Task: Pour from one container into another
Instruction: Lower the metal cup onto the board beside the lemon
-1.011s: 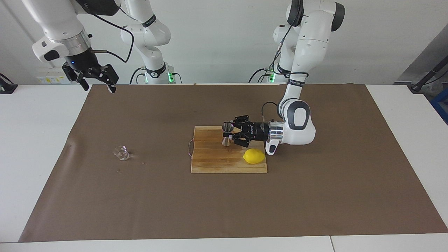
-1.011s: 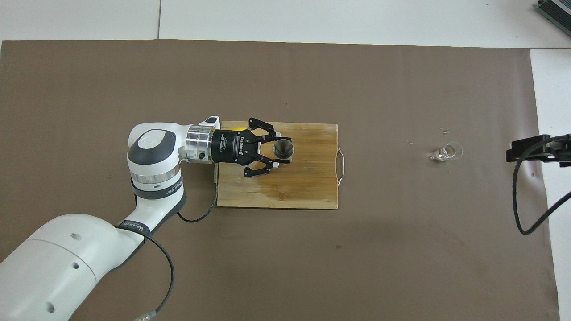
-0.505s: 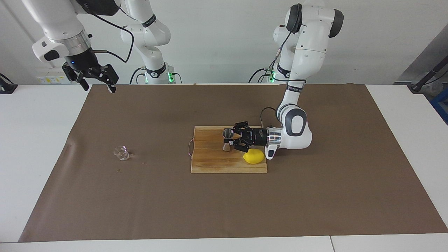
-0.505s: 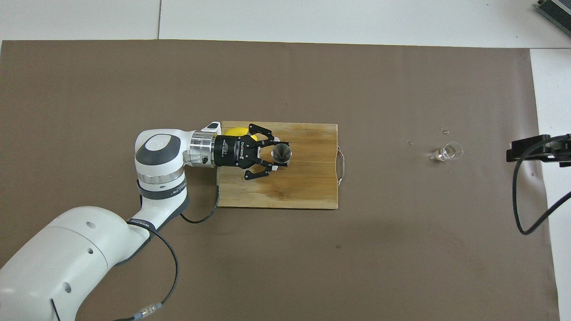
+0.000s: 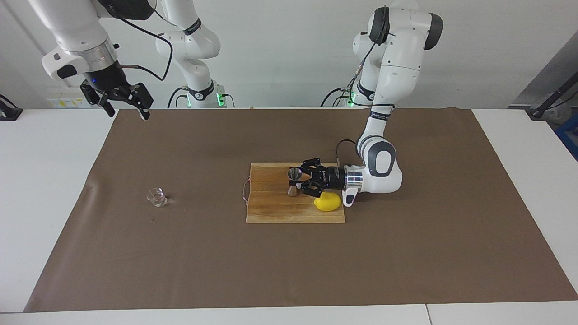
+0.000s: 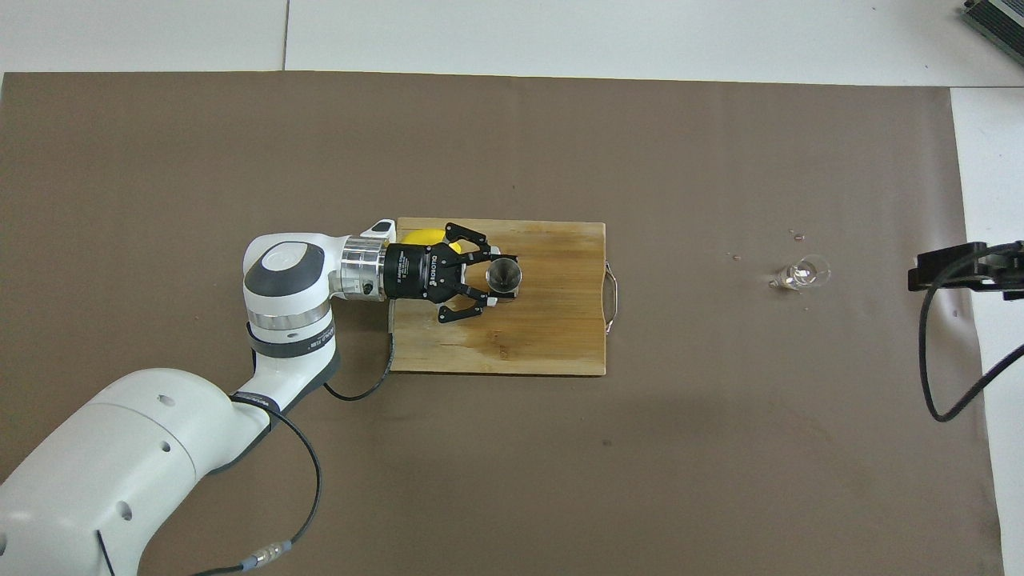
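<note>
Gripping the steel jigger (image 5: 293, 181) at its narrow waist, the left gripper (image 5: 299, 181) is being held level over the wooden cutting board (image 5: 271, 208), its wrist reaching in sideways from the left arm's end of the table. The fingers are drawn in narrowly on either side of the waist and appear to be touching it, as is best seen in the overhead view, where the jigger's open mouth (image 6: 504, 275) is lying between the fingertips (image 6: 493, 258). The jigger is being lowered upright onto the board with its base seemingly still just above the wood. A lemon (image 5: 328, 202) is resting on the board just beside the gripper, farther from the robots than the wrist.

For the step in hand to be done well, the squeeze is judged to need centring on the waist, so that the smooth cones are not being wedged upward or downward; the wrist is best kept level, so that the upper cup stays open to receive liquid, and the lemon is to be cleared.

The clear glass cup (image 5: 157, 197) is standing on the brown mat (image 5: 289, 271) well apart from the board, toward the right arm's end. The right gripper (image 5: 123, 100) is waiting raised over the mat's edge, its fingers spread and holding nothing.
</note>
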